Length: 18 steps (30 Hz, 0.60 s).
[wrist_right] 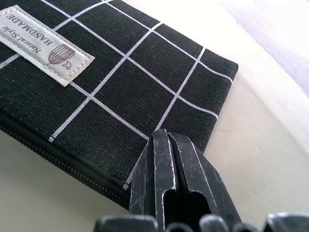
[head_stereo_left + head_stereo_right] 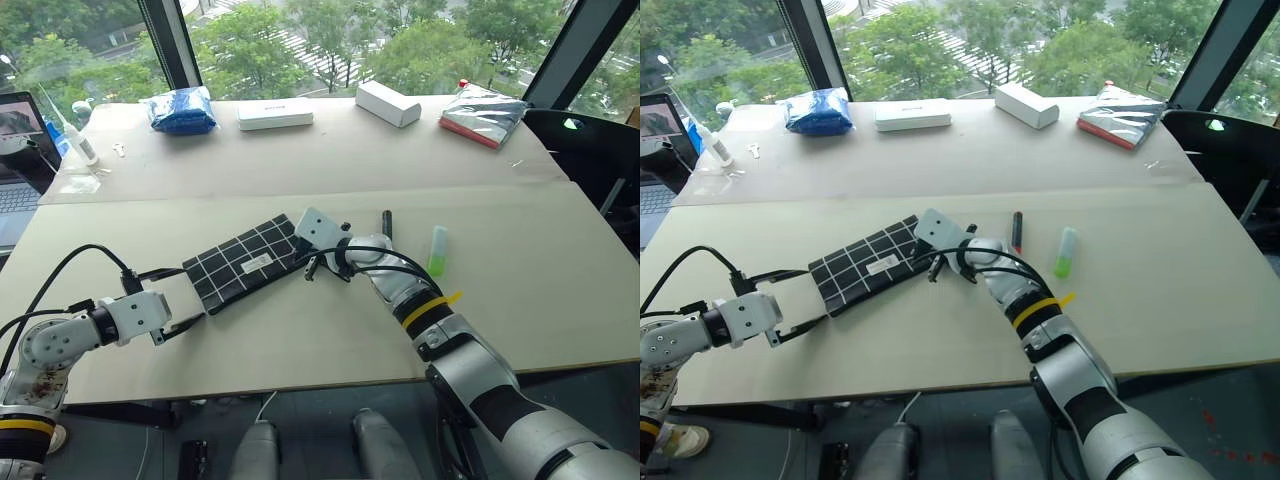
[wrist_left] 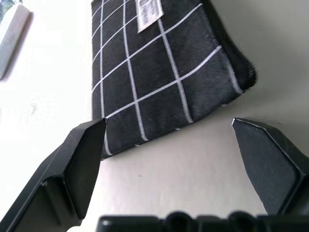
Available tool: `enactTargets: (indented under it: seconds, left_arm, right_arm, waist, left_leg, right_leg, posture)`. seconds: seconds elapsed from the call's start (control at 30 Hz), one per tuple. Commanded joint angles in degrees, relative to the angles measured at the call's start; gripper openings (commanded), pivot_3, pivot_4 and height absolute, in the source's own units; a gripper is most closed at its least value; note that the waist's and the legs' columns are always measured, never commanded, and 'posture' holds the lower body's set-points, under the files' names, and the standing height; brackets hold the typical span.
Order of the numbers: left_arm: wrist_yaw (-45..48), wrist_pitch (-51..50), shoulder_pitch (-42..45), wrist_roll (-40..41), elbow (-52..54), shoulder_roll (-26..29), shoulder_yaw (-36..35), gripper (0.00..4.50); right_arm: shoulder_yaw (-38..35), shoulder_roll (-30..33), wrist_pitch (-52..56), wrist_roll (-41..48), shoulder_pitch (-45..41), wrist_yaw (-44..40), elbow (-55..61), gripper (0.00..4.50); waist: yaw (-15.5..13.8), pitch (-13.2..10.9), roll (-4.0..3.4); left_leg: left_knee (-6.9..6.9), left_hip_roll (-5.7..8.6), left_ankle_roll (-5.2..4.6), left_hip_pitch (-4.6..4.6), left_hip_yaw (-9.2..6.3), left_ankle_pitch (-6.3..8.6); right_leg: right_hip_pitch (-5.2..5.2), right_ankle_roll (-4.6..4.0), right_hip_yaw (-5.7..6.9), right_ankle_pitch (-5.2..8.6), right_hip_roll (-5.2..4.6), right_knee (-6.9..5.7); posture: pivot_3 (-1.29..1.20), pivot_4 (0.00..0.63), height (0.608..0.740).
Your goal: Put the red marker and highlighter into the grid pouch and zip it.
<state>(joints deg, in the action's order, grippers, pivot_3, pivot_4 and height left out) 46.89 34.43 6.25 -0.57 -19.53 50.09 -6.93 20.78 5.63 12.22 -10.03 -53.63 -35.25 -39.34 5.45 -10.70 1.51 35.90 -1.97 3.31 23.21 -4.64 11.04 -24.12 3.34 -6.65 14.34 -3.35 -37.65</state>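
two grippers are flanking the grid pouch (image 2: 246, 262), which is lying flat and diagonal mid-table. we are keeping our left gripper (image 3: 169, 145) spread wide just off the pouch's near-left end, gripping nothing. our right gripper (image 1: 169, 159) is clenched, its tips at the pouch's far-right zipper end. the red marker (image 2: 1017, 231) and the highlighter (image 2: 1066, 251) are lying on the table beyond our right wrist.

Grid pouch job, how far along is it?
Nothing is packed yet: the red marker and highlighter lie on the table beside the grid pouch. In hand: the right gripper, shut, sits at the pouch's zipper end; the left gripper waits open. Opening, loading and zipping remain.
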Motion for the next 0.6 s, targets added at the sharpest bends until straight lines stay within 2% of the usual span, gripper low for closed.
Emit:
enactTargets:
  seconds: [0.03,0.2,0.37,0.6]
  left_arm:
    - [-0.80,5.49,0.83,-0.36,-2.75,-0.84,1.13,4.50]
    - [2.03,6.64,-0.26,4.00,-0.77,-1.90,2.55,4.50]
    - [3.21,6.98,0.08,4.38,-0.92,-2.14,3.60,4.50]
    - [3.79,10.61,6.08,1.87,-8.84,-2.05,5.77,4.50]
  right_arm:
    - [-0.28,0.33,0.33,-0.27,0.55,-0.94,-1.54,0.05]
    - [-0.77,0.22,0.26,-0.42,0.60,-0.82,-1.88,0.05]
    - [-1.25,-0.05,0.19,-0.41,0.49,-0.60,-2.37,0.05]
    - [-1.74,-0.07,0.08,-0.30,0.29,-0.49,-2.68,0.05]
  waist:
    - [0.01,0.00,0.00]
    - [-0.06,0.00,0.00]
    - [-0.06,0.00,0.00]
    - [-0.18,0.03,0.00]
  left_leg:
    - [0.00,0.00,0.00,0.00,0.00,0.00]
    - [0.00,0.01,0.00,0.01,0.00,0.00]
    - [0.01,0.01,0.00,0.01,0.00,0.00]
    - [0.02,0.01,0.00,-0.04,-0.01,0.00]
  right_leg:
    - [0.00,0.00,0.00,0.00,0.00,-0.01]
    - [0.01,0.00,0.00,0.00,-0.02,-0.02]
    - [0.01,0.00,0.01,0.00,-0.02,-0.02]
    - [0.06,0.00,0.02,0.00,-0.02,-0.03]
  posture:
    - [0.00,0.150,0.740]
    - [0.00,0.150,0.740]
    - [0.00,0.150,0.740]
    - [0.00,0.150,0.740]
